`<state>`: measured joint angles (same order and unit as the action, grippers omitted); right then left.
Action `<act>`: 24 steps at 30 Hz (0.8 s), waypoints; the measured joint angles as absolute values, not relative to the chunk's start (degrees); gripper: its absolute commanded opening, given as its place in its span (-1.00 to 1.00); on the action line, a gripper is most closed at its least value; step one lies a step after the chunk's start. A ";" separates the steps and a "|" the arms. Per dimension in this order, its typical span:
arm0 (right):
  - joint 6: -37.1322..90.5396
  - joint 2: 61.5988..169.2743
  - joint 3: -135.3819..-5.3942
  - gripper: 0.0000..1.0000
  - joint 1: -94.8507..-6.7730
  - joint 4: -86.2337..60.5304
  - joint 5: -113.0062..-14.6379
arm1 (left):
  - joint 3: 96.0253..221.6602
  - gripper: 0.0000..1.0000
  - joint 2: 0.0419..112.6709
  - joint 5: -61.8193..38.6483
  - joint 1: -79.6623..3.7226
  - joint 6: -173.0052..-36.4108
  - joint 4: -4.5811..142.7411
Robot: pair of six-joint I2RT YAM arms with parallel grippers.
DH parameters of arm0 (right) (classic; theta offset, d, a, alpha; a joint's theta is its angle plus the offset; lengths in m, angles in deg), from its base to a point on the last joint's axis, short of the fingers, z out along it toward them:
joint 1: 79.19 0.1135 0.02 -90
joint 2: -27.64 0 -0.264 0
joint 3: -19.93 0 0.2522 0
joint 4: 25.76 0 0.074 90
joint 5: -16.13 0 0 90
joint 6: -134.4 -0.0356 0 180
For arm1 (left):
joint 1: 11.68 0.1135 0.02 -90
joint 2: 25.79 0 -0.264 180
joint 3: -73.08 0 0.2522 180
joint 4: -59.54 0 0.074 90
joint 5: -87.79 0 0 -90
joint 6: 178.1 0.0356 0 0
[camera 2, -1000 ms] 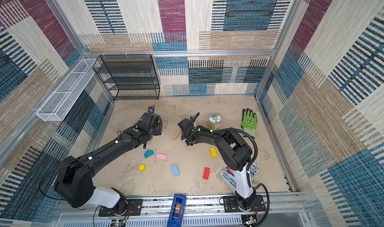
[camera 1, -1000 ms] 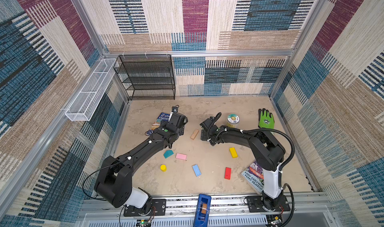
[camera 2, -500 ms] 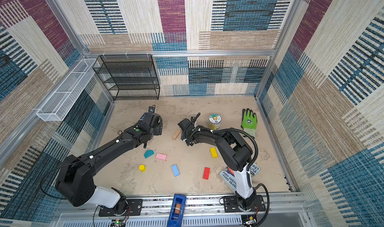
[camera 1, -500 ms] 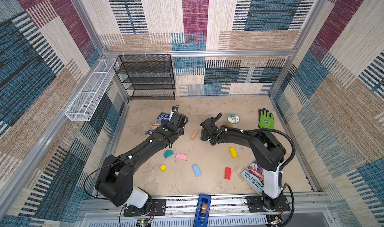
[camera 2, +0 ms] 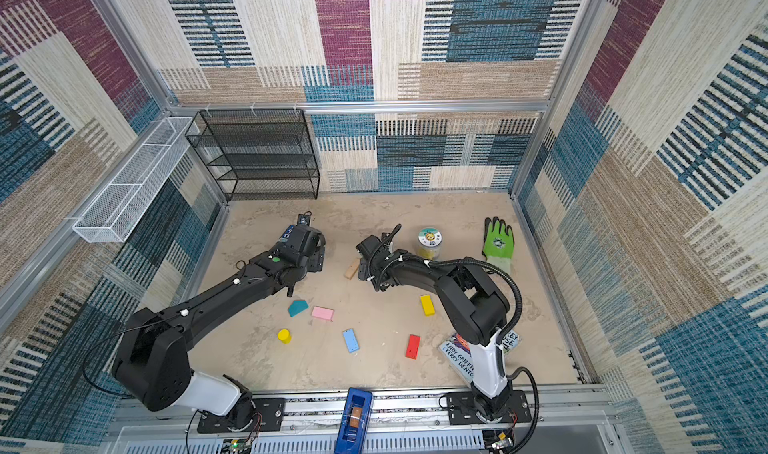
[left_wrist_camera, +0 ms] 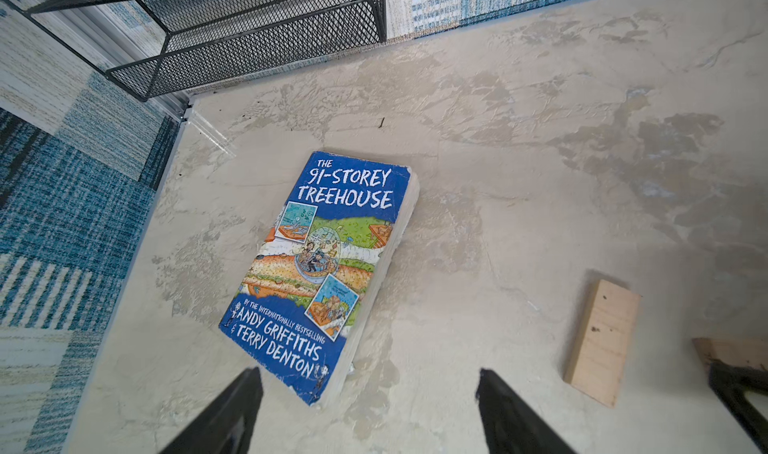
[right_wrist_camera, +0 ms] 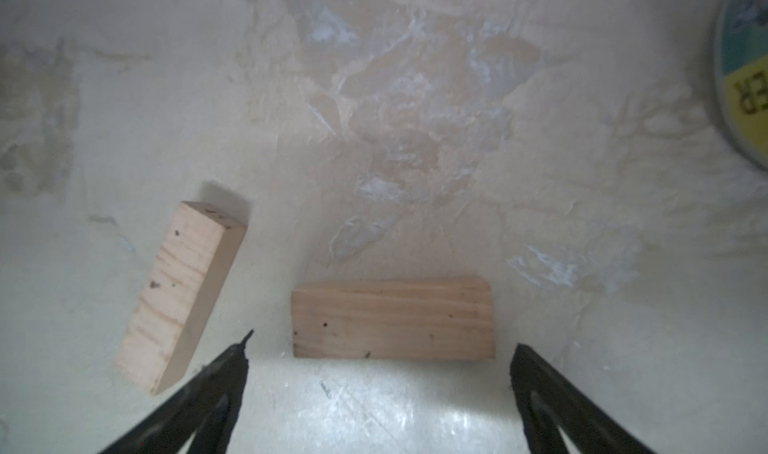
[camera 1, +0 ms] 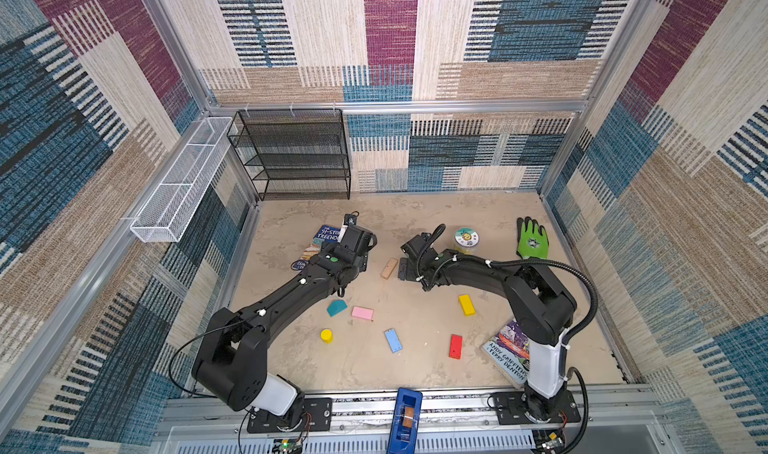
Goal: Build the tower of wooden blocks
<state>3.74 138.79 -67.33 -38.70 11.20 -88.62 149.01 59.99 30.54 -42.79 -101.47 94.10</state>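
Two arms hang over the surface, the right one far nearer the job: the right fingers stand spread and empty, and a plain wood block lies flat just ahead of their tips — long axis crosswise, spanning the gap, touching neither. The second plain block slants outside one finger. The left fingers, spread and empty too, have both blocks off to one side.

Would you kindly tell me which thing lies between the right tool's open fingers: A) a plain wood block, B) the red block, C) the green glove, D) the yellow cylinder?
A: the right wrist view shows a plain wood block lying between the tips of the right tool, touching neither.
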 measured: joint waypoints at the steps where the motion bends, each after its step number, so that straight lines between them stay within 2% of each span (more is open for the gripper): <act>1: 3.74 138.18 -67.33 0.99 -38.70 11.33 -88.60 | 149.01 0.72 59.99 30.54 -42.79 -101.47 94.10; 11: 6.78 133.19 -67.85 0.99 -38.70 13.28 -88.51 | 149.30 0.73 59.86 30.32 -42.79 -101.47 94.14; 18: 23.87 132.10 -73.60 0.99 -38.73 13.95 -88.25 | 147.79 0.73 57.02 27.50 -42.66 -101.14 93.27; 24: 38.99 135.75 -78.17 0.99 -38.77 15.88 -81.16 | 144.84 0.73 52.04 23.48 -42.05 -100.29 91.82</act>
<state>38.99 135.75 -78.17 -38.77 15.88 -81.16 144.84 52.04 23.48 -42.05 -100.29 91.82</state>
